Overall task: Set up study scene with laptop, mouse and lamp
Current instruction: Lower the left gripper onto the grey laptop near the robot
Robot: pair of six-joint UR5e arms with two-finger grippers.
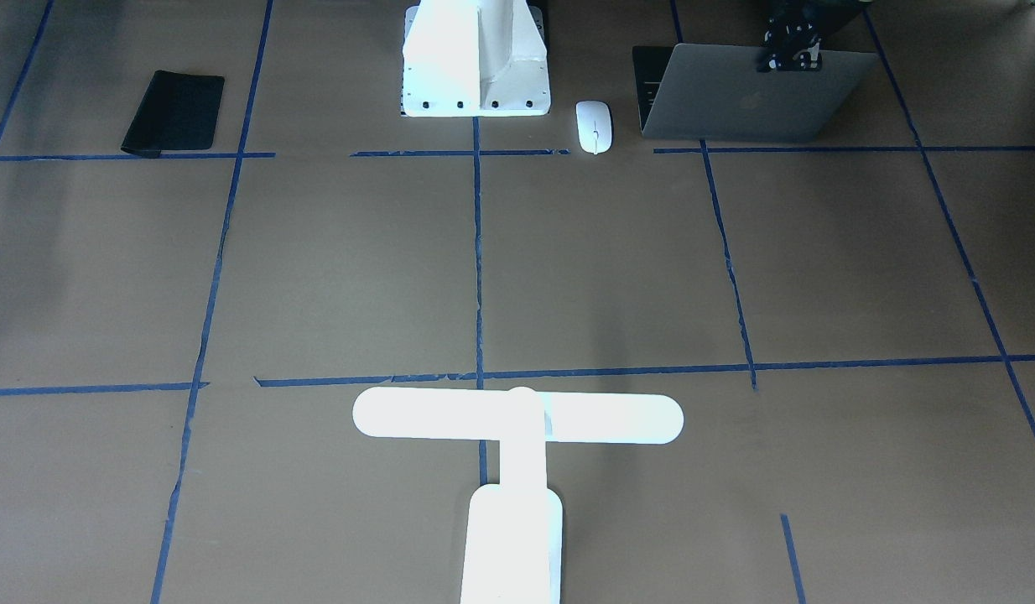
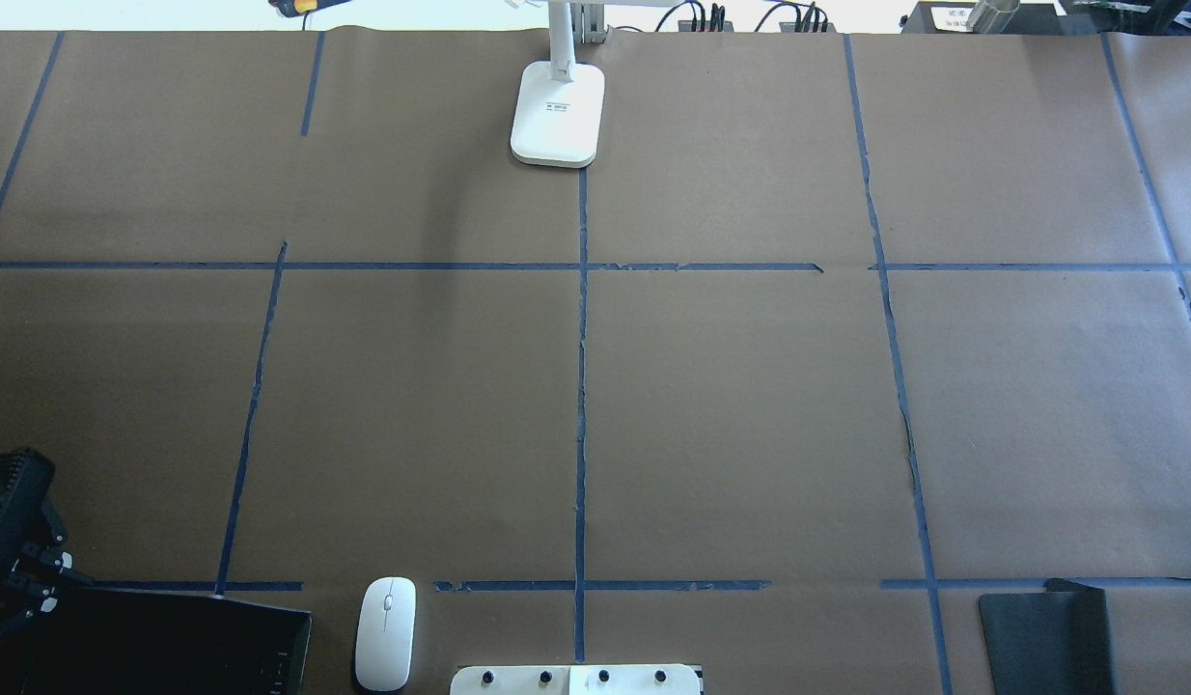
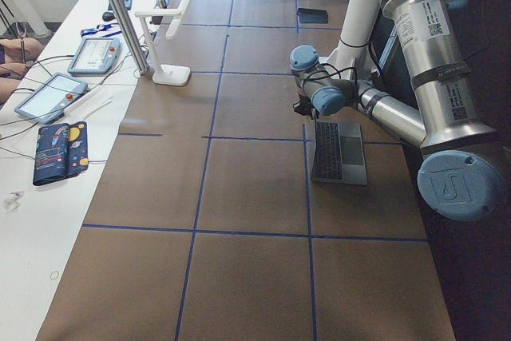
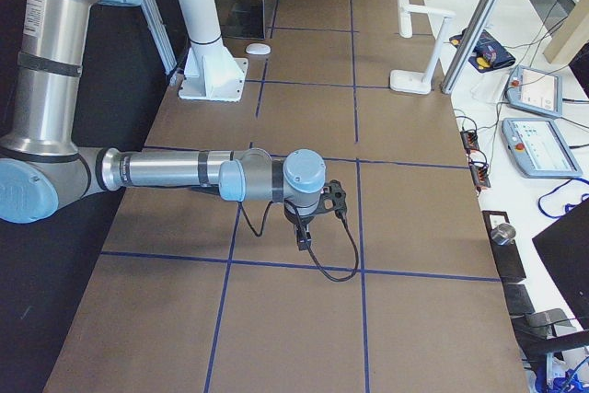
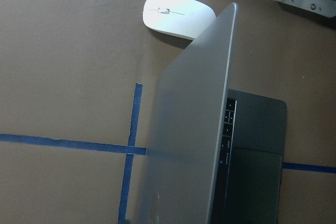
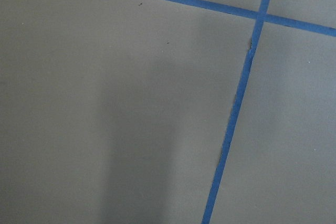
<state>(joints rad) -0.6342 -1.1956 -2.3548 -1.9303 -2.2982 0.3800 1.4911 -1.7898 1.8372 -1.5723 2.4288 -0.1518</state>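
Left arm (image 3: 399,113) folded in close to the base, left gripper (image 1: 788,60) pointing down, jaws partly open. Right arm (image 4: 175,172) stretched out level, right gripper (image 4: 302,235) pointing down, jaws open.

The table (image 1: 610,268) carries a brown paper cover divided into rectangles by blue tape lines (image 1: 477,252). The laptop (image 1: 752,101) rests on the cover directly below the left gripper (image 1: 788,59), with the mouse (image 1: 594,127) just beside it and the bolted white pedestal block (image 1: 475,59) near the mouse, on its far side from the gripper. The black pad (image 1: 174,113) lies well apart beyond the pedestal block, and the lamp (image 1: 517,418) stands across the table from the gripper, near the opposite edge.
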